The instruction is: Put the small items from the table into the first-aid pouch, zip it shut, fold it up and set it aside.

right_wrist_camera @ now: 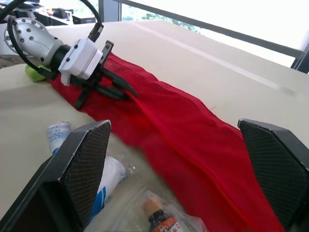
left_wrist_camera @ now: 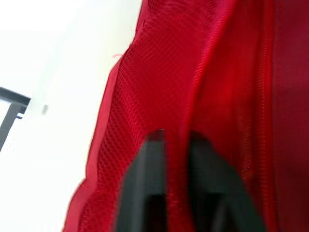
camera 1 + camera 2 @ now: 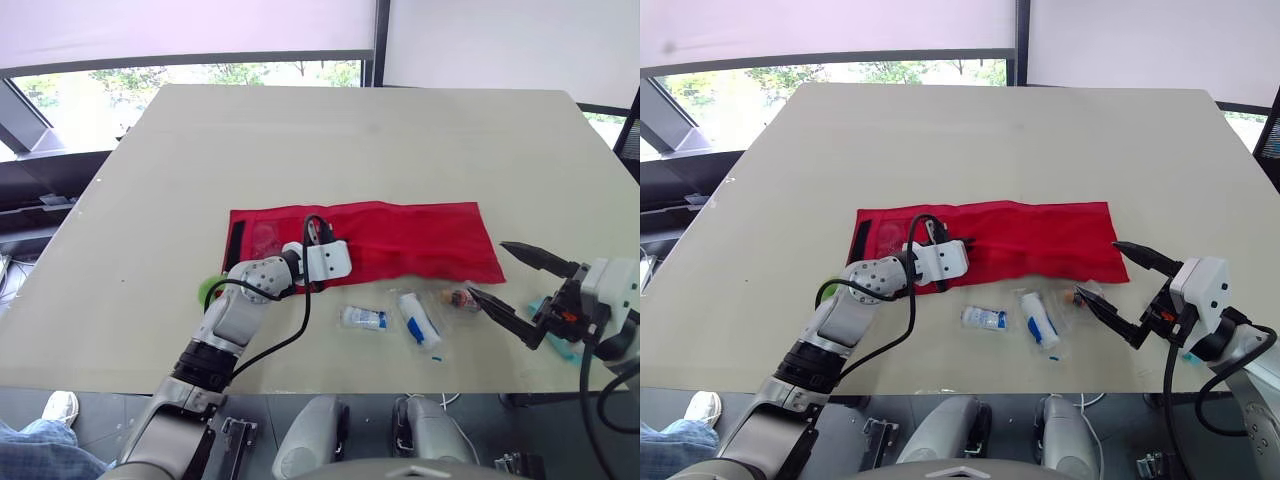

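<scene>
Red pouch, flat: left gripper pinches its mesh; right gripper spread wide. Tube, bandage, bottle lie outside, near edge.

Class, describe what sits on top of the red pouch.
The left gripper sits on the pouch, pinching its mesh. What lies inside is hidden by the fabric.

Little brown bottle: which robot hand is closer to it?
Right. The right gripper hangs open just beside the little brown bottle; the left gripper pinches the red pouch, farther off to the robot's left.
</scene>
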Controlling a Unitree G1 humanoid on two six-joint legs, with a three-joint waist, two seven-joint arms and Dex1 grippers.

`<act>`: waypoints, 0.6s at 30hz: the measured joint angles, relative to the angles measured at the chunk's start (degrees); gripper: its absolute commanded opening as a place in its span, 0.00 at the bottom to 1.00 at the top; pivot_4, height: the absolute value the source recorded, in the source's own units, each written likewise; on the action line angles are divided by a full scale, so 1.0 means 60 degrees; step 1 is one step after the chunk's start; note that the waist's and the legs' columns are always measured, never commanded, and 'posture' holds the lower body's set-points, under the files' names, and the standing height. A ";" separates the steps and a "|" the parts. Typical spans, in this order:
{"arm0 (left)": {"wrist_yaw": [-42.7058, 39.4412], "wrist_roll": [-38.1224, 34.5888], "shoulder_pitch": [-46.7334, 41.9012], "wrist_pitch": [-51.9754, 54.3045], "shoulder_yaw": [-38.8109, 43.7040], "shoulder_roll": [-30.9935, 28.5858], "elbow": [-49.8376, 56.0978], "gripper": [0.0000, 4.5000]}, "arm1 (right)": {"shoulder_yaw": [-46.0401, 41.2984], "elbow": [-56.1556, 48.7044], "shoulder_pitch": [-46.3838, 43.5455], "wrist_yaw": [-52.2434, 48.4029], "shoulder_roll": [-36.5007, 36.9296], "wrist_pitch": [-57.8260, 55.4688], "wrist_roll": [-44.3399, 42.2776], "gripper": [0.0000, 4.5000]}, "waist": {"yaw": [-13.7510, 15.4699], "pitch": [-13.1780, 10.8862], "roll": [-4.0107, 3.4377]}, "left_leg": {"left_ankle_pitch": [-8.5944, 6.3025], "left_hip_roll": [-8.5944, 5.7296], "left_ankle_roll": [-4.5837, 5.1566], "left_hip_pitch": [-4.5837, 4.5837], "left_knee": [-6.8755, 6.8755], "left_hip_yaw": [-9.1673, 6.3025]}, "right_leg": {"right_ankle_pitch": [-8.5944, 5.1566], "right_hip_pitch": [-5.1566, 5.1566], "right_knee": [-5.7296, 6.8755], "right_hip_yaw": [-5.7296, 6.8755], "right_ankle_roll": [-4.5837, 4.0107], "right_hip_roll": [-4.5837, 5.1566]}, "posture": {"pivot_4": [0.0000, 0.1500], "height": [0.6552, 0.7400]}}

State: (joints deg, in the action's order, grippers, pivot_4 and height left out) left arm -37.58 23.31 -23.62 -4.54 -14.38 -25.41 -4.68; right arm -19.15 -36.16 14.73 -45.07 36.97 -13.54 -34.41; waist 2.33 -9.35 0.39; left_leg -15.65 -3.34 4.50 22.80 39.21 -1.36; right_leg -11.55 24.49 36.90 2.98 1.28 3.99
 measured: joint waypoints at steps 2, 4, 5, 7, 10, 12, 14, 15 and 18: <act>-0.0036 -0.0170 -0.0012 0.0259 0.0036 0.0073 0.0008 0.01 | 0.0000 0.0000 -0.0003 0.0001 0.0004 -0.0002 0.0000 1.00 | 0.0001 0.0005 -0.0007 | -0.0001 0.0000 0.0001 -0.0002 0.0000 0.0000 | 0.0000 -0.0002 0.0000 0.0000 0.0000 0.0000 | 1.00 0.99; -0.0193 -0.0376 0.0007 0.0513 0.0064 0.0149 0.0066 0.01 | 0.0000 -0.0002 0.0001 0.0006 0.0004 -0.0003 0.0001 1.00 | 0.0003 0.0006 -0.0009 | -0.0001 -0.0001 0.0002 -0.0002 0.0000 0.0000 | 0.0000 -0.0002 0.0000 0.0001 0.0000 0.0000 | 1.00 0.99; -0.0345 -0.0584 0.0057 0.0748 0.0077 0.0239 0.0145 0.01 | 0.0000 -0.0005 0.0017 0.0008 0.0004 -0.0006 0.0000 1.00 | 0.0005 0.0006 -0.0009 | -0.0001 -0.0001 0.0001 -0.0001 0.0000 0.0000 | 0.0000 -0.0003 0.0000 0.0000 0.0000 0.0001 | 1.00 0.99; -0.0630 -0.0948 0.0144 0.1129 0.0029 0.0415 0.0259 0.01 | -0.0001 -0.0024 0.0064 0.0008 0.0007 -0.0013 -0.0002 1.00 | 0.0008 0.0006 -0.0008 | -0.0001 -0.0002 0.0001 0.0000 0.0001 0.0000 | 0.0000 -0.0003 -0.0003 0.0000 0.0000 0.0001 | 1.00 0.99; -0.1037 -0.1652 0.0078 0.2130 0.0125 0.0705 0.0313 0.01 | -0.0058 -0.0250 0.0507 -0.0140 0.0087 -0.0022 -0.0054 1.00 | 0.0024 0.0005 -0.0007 | -0.0001 -0.0002 0.0002 0.0003 0.0001 -0.0004 | -0.0001 -0.0003 -0.0003 0.0004 0.0001 0.0000 | 1.00 0.99; -0.1197 -0.2096 -0.0146 0.2803 0.0267 0.0925 0.0299 0.01 | -0.0217 -0.0347 0.0921 -0.0335 0.0197 -0.0024 -0.0105 1.00 | 0.0052 0.0004 -0.0005 | -0.0006 -0.0003 0.0012 0.0009 0.0007 -0.0007 | -0.0001 -0.0004 -0.0004 0.0008 0.0002 0.0000 | 1.00 0.99; -0.1333 -0.2561 -0.0540 0.3280 0.0402 0.1080 0.0190 0.01 | -0.0769 -0.0372 0.1532 -0.0699 0.0278 -0.0016 -0.0389 1.00 | 0.0047 0.0002 -0.0002 | -0.0007 -0.0003 0.0013 0.0010 0.0010 -0.0005 | -0.0001 -0.0005 -0.0006 0.0008 0.0003 0.0000 | 1.00 0.99; -0.1416 -0.2677 -0.0677 0.3325 0.0417 0.1079 0.0113 0.01 | -0.1047 -0.0341 0.1776 -0.0865 0.0282 0.0009 -0.0518 1.00 | 0.0033 0.0002 -0.0003 | -0.0007 -0.0002 0.0013 0.0009 0.0010 -0.0005 | -0.0001 -0.0005 -0.0006 0.0008 0.0003 -0.0001 | 1.00 0.99; -0.1506 -0.2816 -0.0858 0.3353 0.0425 0.1068 -0.0057 0.01 | -0.1517 -0.0199 0.2136 -0.1162 0.0282 0.0125 -0.0646 1.00 | 0.0035 0.0003 -0.0003 | -0.0007 -0.0002 0.0014 0.0007 0.0009 -0.0007 | -0.0001 -0.0006 -0.0005 0.0009 0.0002 -0.0003 | 1.00 0.99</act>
State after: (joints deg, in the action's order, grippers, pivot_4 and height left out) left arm -46.62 6.42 -28.77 15.58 -11.83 -19.00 -5.03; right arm -28.25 -37.36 27.55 -52.04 38.67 -12.80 -38.28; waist 2.54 -9.34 0.37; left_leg -15.70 -3.35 4.58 22.84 39.26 -1.40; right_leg -11.56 24.45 36.87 3.03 1.29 3.98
